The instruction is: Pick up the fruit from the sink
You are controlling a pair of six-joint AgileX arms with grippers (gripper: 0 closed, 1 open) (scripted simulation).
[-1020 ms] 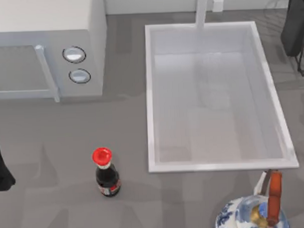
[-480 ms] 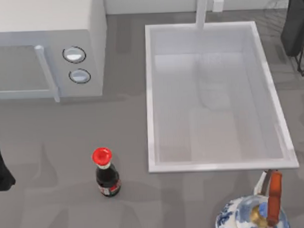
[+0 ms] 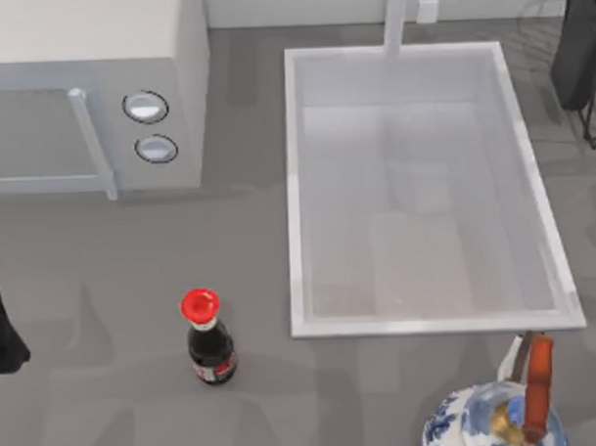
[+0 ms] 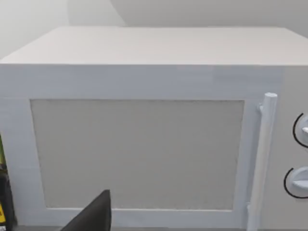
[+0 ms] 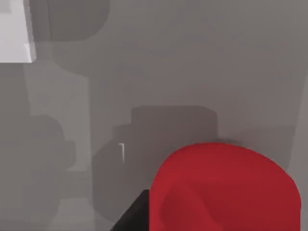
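The fruit, a smooth bright-red lump, hangs close under the right wrist camera above grey table, casting a shadow below it. My right gripper is shut on it; one dark finger shows beside the lump. In the top view my right arm is out of view. The sink is a large white basin with a faucet, and its bottom is bare. My left arm stays parked at the left edge, its dark finger facing the microwave.
A white microwave with two round knobs stands at the back left. A dark sauce bottle with a red cap stands to the left of the sink's front left corner. A blue-and-white teapot sits at the front right.
Neither arm has visibly moved in the top view. Only a faint shadow on the sink's bottom has shifted.
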